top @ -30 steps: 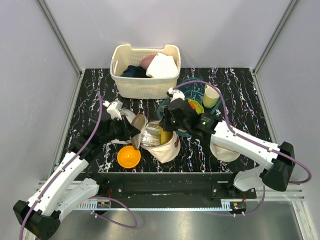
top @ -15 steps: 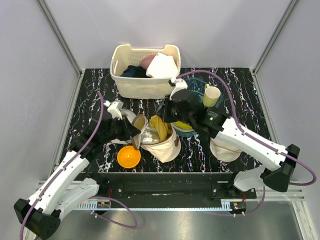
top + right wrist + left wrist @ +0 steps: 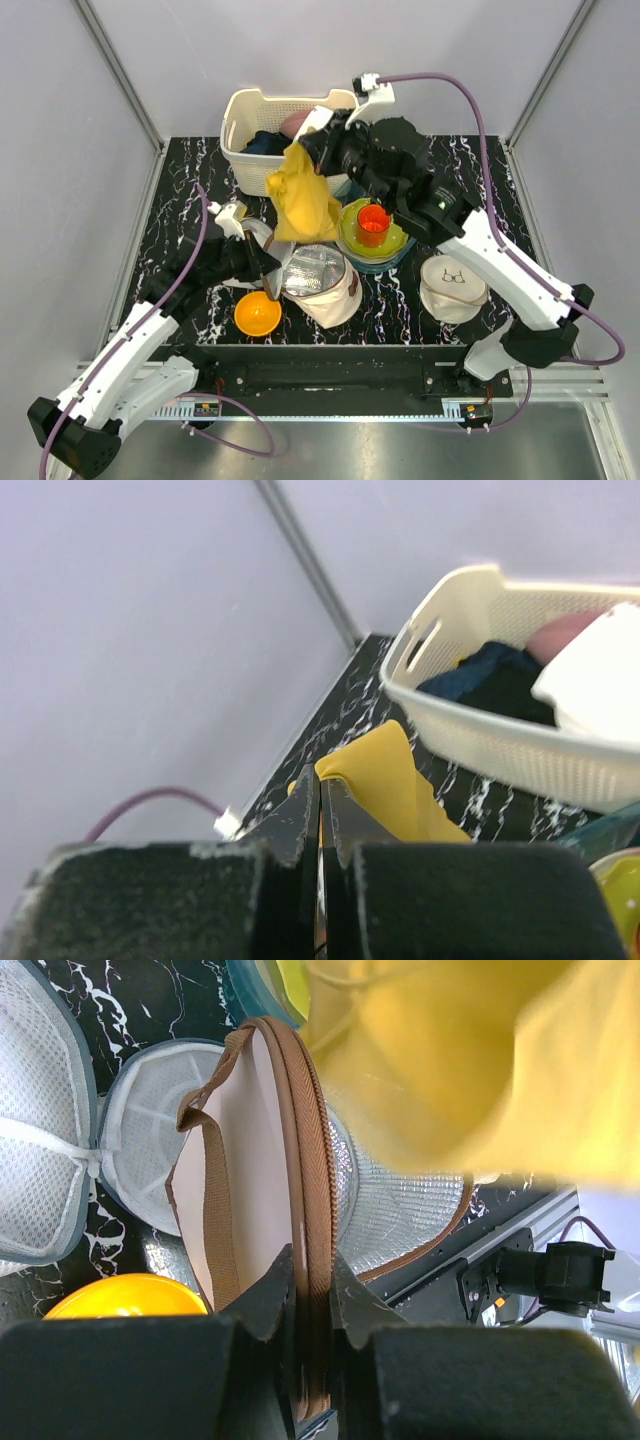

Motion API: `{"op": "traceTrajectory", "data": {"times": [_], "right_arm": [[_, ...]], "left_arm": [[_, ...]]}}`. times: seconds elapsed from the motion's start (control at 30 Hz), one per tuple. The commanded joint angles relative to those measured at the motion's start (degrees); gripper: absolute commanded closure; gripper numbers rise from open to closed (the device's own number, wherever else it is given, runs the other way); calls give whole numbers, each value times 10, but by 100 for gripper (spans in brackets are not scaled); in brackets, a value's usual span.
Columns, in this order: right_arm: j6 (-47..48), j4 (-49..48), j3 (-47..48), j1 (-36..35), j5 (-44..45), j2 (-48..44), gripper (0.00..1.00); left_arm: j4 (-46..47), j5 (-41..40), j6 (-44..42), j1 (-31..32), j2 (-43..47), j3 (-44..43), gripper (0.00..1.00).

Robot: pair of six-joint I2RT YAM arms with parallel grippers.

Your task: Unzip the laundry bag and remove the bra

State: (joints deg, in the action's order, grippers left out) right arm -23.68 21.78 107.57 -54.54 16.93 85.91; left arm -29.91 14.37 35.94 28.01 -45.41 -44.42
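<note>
The right gripper [image 3: 306,150] pinches the yellow bra [image 3: 300,205], which hangs above the open laundry bag [image 3: 325,290]. The left gripper [image 3: 312,1272] is clamped on the bag's zipper rim. Half a second earlier the bra was low at the bag's mouth.

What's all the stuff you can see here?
laundry bag: one, cream with brown zipper, open, middle
bra: one, yellow, hanging above the bag
basket: one, cream, at the back, clothes inside
bowl: one, orange, near edge, left of bag
plates: one stack, green on teal, right of bra
cup: one, orange-red, on the plates
round pouch: one, white, bra drawing, right side
mesh domes: two, white, beside the bag's lid
table: one, black with white veins
left pincer: one, black, shut on the bag's zipper edge
right pincer: one, black, shut on the bra
</note>
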Motion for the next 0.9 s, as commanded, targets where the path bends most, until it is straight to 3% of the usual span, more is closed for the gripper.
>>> {"op": "traceTrajectory", "data": {"times": [0.0, 0.2, 0.43, 0.57, 0.73, 0.8, 0.83, 0.87], "right_arm": [[50, -26, 80, 48, 41, 52, 100], [108, -27, 201, 101, 93, 158, 100], [134, -38, 383, 152, 70, 306, 100], [160, -100, 425, 153, 49, 381, 100], [115, -114, 486, 160, -5, 482, 100], [106, -110, 499, 165, -37, 519, 78], [97, -103, 506, 167, -42, 527, 58], [92, -83, 509, 168, -49, 532, 26]], "left_arm": [[20, 0, -10, -2, 12, -28, 100], [18, 12, -11, -2, 11, -33, 100], [17, 25, -10, -2, 8, -27, 100], [16, 27, -5, -2, 14, -22, 100], [12, 19, 3, -2, 26, -10, 100], [9, 18, 4, -2, 31, -9, 100], [8, 18, 5, -2, 31, -9, 100], [8, 19, 6, -2, 33, -10, 100]]}}
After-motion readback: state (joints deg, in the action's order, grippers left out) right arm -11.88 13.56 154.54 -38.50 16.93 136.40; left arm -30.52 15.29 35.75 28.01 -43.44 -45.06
